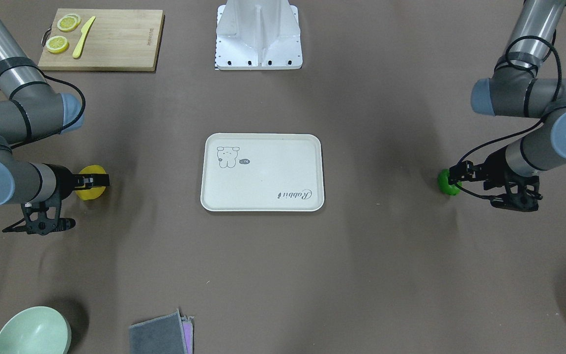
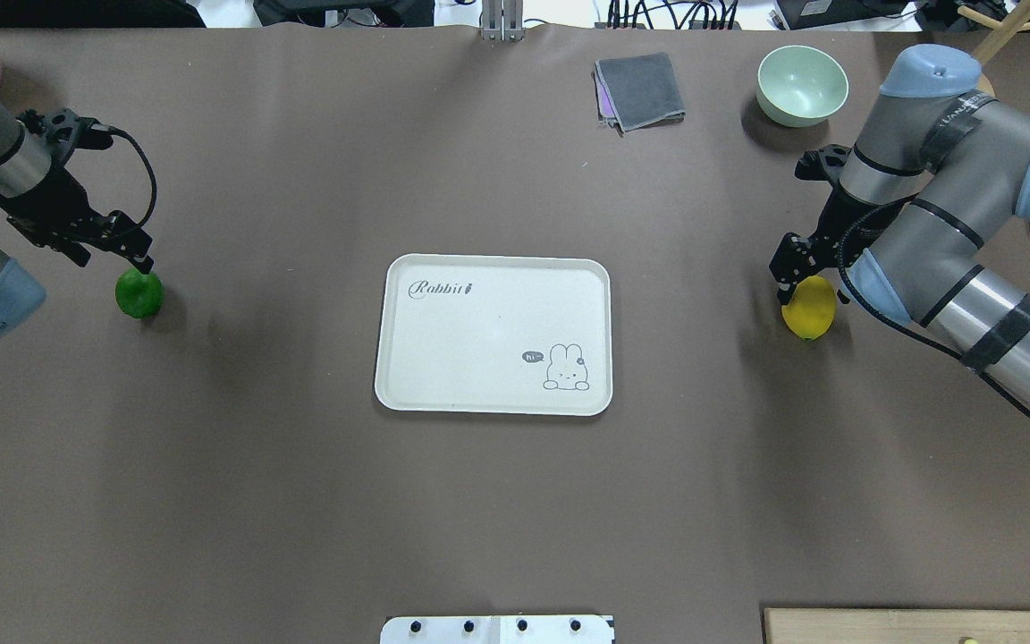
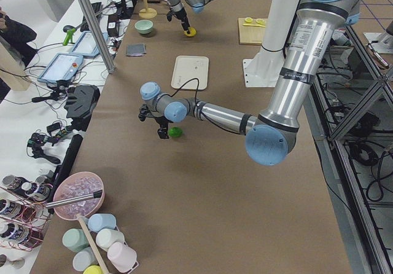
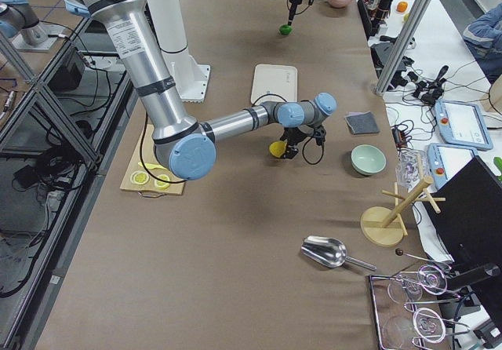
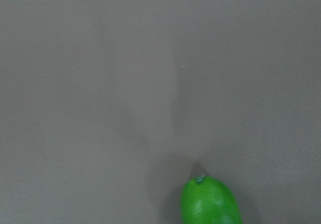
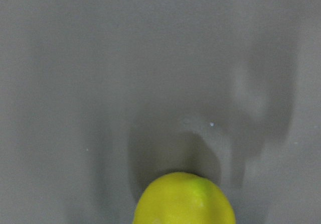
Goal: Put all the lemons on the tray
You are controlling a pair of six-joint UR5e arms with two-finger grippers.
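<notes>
**Lemons at opposite ends, tray between them**

Nothing lies on the tray (image 2: 479, 340), which sits mid-table, so neither fruit has been delivered. The green lemon (image 2: 139, 293) lies on the brown table cover, well out toward the robot's left. The left gripper (image 2: 143, 263) hangs at the side of it away from the robot, its tips touching or nearly touching the skin. The yellow lemon (image 2: 810, 309) lies about as far out on the right, with the right gripper (image 2: 787, 279) lower than the left one and already closing on it. I cannot tell whether either pair of fingers is spread around its fruit or pressed onto it. The wrist cameras show only one end of a lemon at the bottom edge and no fingers, and the fixed views are too coarse.

The step in hand looks like the grasp on the right, while the left gripper is still moving in, open. Each gripper should centre over the lemon's thick middle, not its pointed tip, with the fingers across the short axis. The glossy oval skin would probably slip sideways under an off-centre pinch. Close firmly, lift straight until the fruit clears the table, then carry it inward. Both arms converge on one tray, so they should aim for separate halves or go in turn. Set each lemon low inside the raised rim before letting go, since it may roll. The lemon slices (image 1: 57, 44) on the cutting board (image 1: 116, 44) are not part of this.
</notes>
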